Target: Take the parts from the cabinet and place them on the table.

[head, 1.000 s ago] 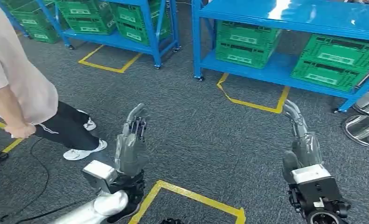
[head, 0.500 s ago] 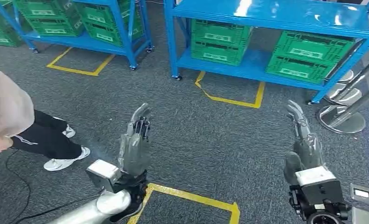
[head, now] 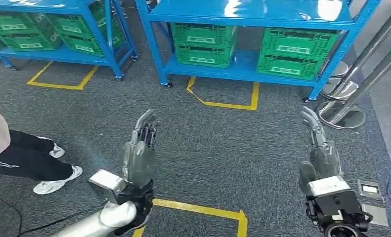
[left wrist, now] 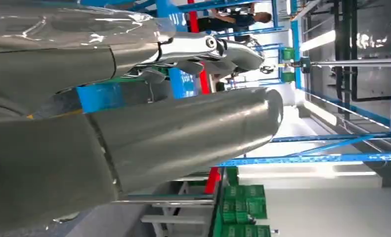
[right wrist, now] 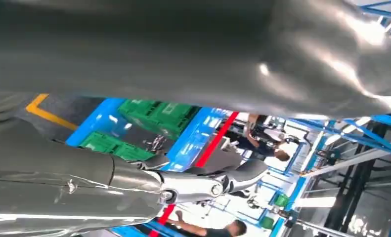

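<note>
We hold our left hand (head: 140,148) and our right hand (head: 319,145) up over the grey carpet floor (head: 223,143), and both have straight, spread fingers with nothing in them. Ahead of us stands the blue cabinet (head: 242,19) with green crates (head: 203,42) on its bottom shelf (we cannot see any parts inside them), and a second blue rack (head: 50,29) stands near its left side. A person's legs (head: 27,158) are by the left edge of the floor, and yellow tape lines (head: 198,210) run between our hands

Head looks down — wrists close, perhaps sideways.
</note>
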